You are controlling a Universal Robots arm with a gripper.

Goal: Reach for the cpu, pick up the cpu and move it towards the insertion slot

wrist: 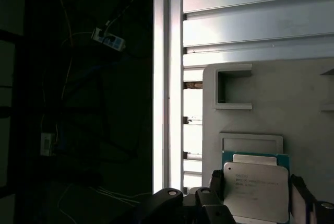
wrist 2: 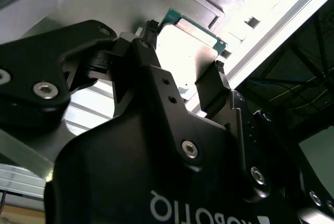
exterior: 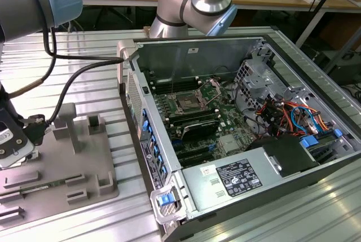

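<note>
Your claw is clamped on two opposite edges of the cpu above the grey holder tray, well apart from the insertion slot in the open case, likely an edge grip to keep the chip level.

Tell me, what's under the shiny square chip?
The grey holder plate lies under the cpu, with a raised frame edge peeking out beside it. The spot right beneath the chip is covered, so I can't see it.
</note>
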